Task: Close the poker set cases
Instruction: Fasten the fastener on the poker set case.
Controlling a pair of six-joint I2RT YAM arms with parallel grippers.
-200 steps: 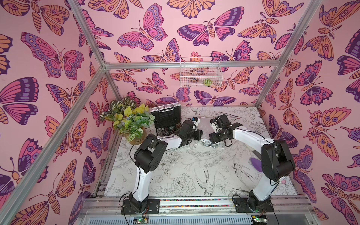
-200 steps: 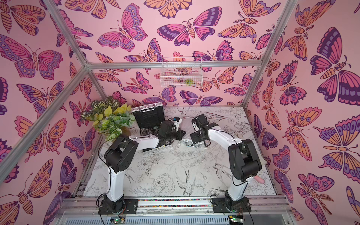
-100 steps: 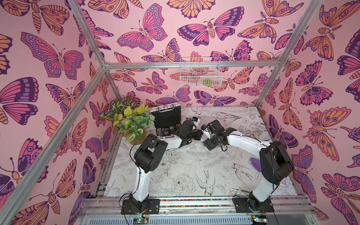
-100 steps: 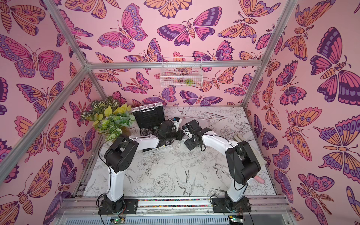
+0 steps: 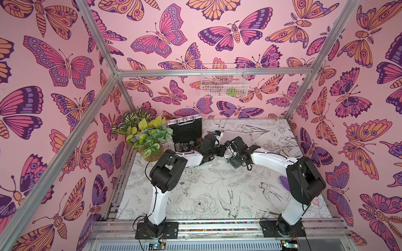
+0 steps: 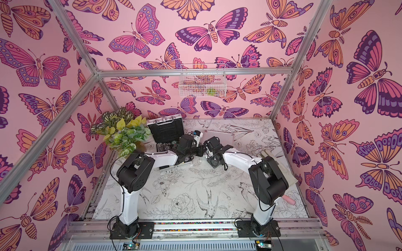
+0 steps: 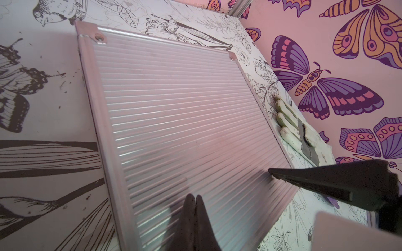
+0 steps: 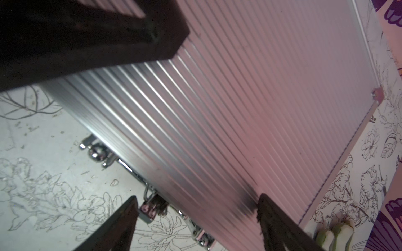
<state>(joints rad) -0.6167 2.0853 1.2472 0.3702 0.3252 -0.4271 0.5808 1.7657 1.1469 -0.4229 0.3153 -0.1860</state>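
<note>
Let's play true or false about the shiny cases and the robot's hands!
The case by the plant is open. True.
The left gripper is wide open. False: it is shut.
The right gripper is open. True.
The basket sits on the table. False: it hangs high above it.
The lid of the other case stands up. False: it lies flat.

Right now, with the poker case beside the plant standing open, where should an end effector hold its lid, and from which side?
Probably the top rim of the lid, just beside the handle, coming from above. The lid stands nearly upright, black lining showing, with its lower edge at the base, so that rim is its free edge and should give the most leverage.
</note>
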